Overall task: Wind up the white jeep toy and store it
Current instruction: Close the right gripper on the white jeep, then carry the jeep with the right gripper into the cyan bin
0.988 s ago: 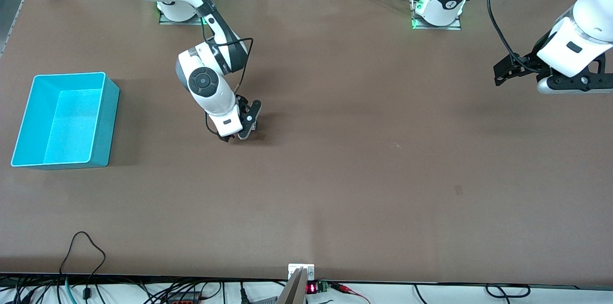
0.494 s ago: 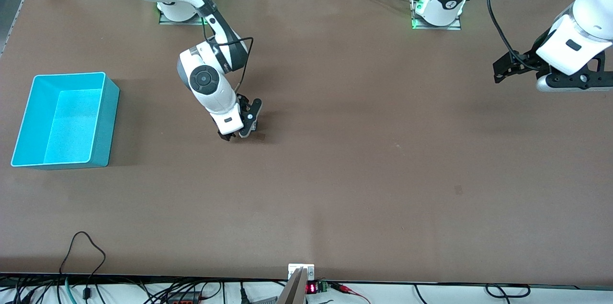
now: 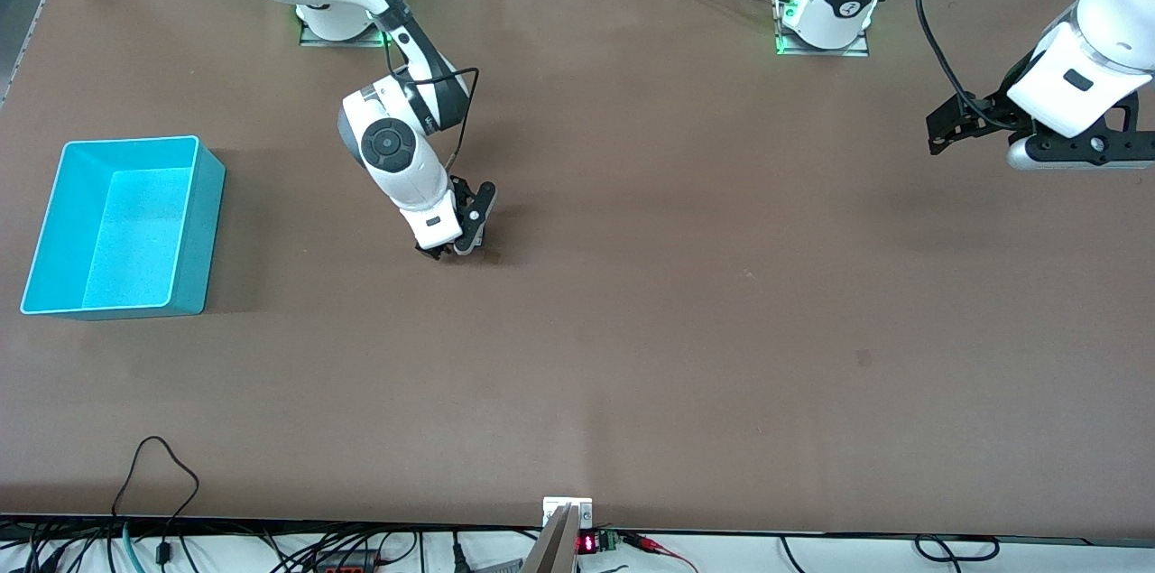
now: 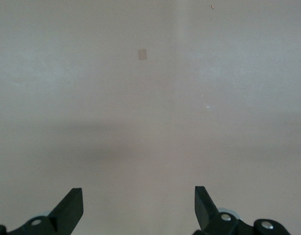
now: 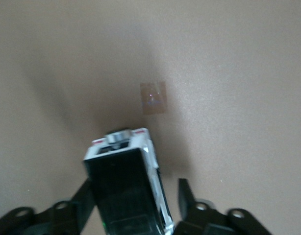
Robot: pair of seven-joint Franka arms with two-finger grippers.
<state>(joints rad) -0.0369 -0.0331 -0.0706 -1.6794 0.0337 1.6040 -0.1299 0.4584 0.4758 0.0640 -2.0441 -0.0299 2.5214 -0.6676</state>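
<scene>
The white jeep toy, white with a black roof, sits skewed between the fingers of my right gripper. The gripper is starting to close on it, low over the brown table. In the front view the right gripper hides the toy; it is toward the right arm's end of the table, well apart from the turquoise bin. My left gripper is open and empty, up in the air over the left arm's end of the table. It waits there, and its wrist view shows only bare table.
The turquoise bin is empty and stands at the right arm's end of the table. A small square tape mark lies on the table just ahead of the toy. Cables run along the table's front edge.
My right gripper has shifted slightly toward the left arm's end and tilted more upright, still low at the table. The left gripper has risen a little.
</scene>
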